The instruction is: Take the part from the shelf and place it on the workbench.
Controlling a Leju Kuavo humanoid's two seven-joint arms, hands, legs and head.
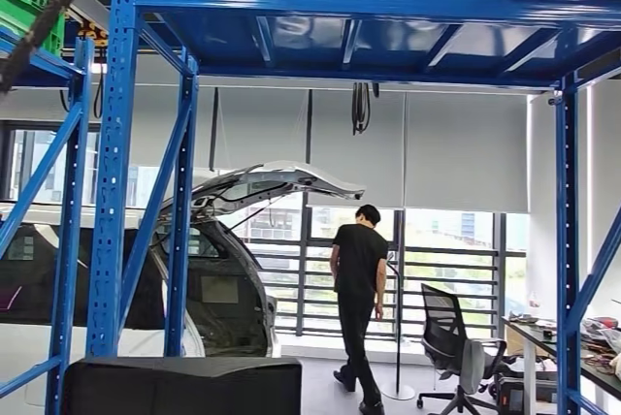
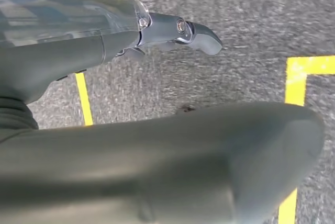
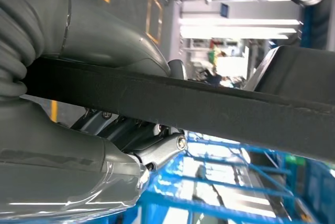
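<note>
We judged the carry step in progress: our right hand [image 3: 118, 145] gripped the black part [image 1: 183, 384], low and near before the blue shelf [image 1: 110, 192], our left hand [image 2: 178, 30] hung released, and next came turning toward the workbench.

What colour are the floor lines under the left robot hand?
Yellow floor lines on grey floor, clearest in the left wrist view.

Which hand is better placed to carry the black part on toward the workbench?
Right. The right hand already grips the flat black part, whose top edge shows low in the head view. The left hand hangs over the grey floor holding nothing.
</note>
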